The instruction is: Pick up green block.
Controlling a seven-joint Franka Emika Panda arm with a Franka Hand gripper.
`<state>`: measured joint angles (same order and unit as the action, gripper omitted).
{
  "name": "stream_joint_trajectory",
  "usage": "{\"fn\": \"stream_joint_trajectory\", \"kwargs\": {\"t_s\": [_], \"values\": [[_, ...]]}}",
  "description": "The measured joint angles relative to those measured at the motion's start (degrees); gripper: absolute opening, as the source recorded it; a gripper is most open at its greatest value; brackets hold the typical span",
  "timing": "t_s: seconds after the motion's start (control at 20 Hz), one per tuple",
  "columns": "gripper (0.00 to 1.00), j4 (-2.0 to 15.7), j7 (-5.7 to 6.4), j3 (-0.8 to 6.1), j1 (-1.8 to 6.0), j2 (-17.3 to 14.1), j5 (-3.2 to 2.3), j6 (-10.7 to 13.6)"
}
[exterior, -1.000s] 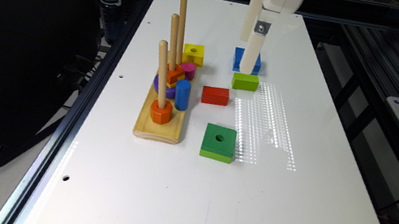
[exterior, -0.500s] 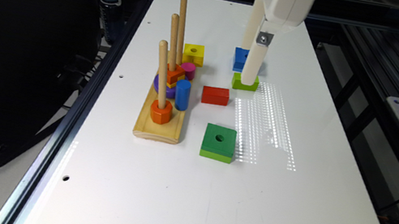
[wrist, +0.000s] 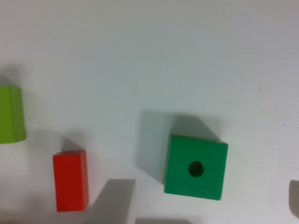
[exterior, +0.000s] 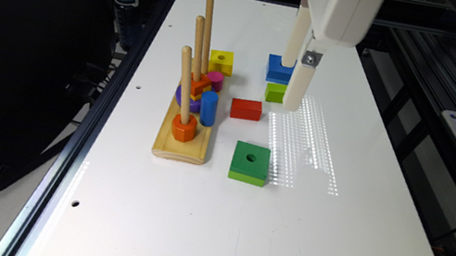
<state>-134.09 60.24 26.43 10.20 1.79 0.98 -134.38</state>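
- We see the green block (exterior: 250, 162) lying flat on the white table (exterior: 199, 236), dark green top up, round centre hole showing, lighter lime side facing the camera in the exterior view.
- In the wrist view the green block (wrist: 195, 167) lies free on the table (wrist: 140, 56), nothing touching it.
- The gripper (exterior: 292, 85) hangs from the white arm at about 1 o'clock from the green block, well apart from it, above the table.
- In the wrist view one pale fingertip (wrist: 112, 203) lies between the red block (wrist: 71, 180) and the green block, and a sliver of a second finger (wrist: 294, 191) shows at the far edge; with that wide gap we read the gripper as spread apart and holding nothing.
- The red block (exterior: 246, 109) lies at roughly 11 o'clock from the green block, near but apart.
- A small lime-green block (exterior: 274, 92) sits just beside the nearer finger, with the blue block (exterior: 279, 68) at 12 o'clock of it; whether the finger touches the lime one we cannot tell.
- The wooden peg stand (exterior: 183, 136) lies at 9 o'clock from the green block, carrying three upright pegs, an orange hexagonal piece (exterior: 183, 130) on the nearest, and a blue cylinder (exterior: 208, 108) standing on the base.
- A yellow block (exterior: 221, 61) with a hole sits at 12 o'clock of the stand.
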Motion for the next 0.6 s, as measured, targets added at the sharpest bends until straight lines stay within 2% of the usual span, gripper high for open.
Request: {"fn": "stream_joint_trajectory", "kwargs": {"t_s": [0.25,0.4,0.55,0.6], "values": [[1.0,0.08,0.61,1.27,0.44,0.02,-0.14,0.0],[1.0,-0.11,0.8,1.89,1.03,-0.19,-0.12,-0.12],[1.0,-0.67,1.31,2.48,1.63,-1.98,-0.78,-1.73],[1.0,-0.66,1.59,2.62,1.76,-2.6,-1.22,-2.24]]}}
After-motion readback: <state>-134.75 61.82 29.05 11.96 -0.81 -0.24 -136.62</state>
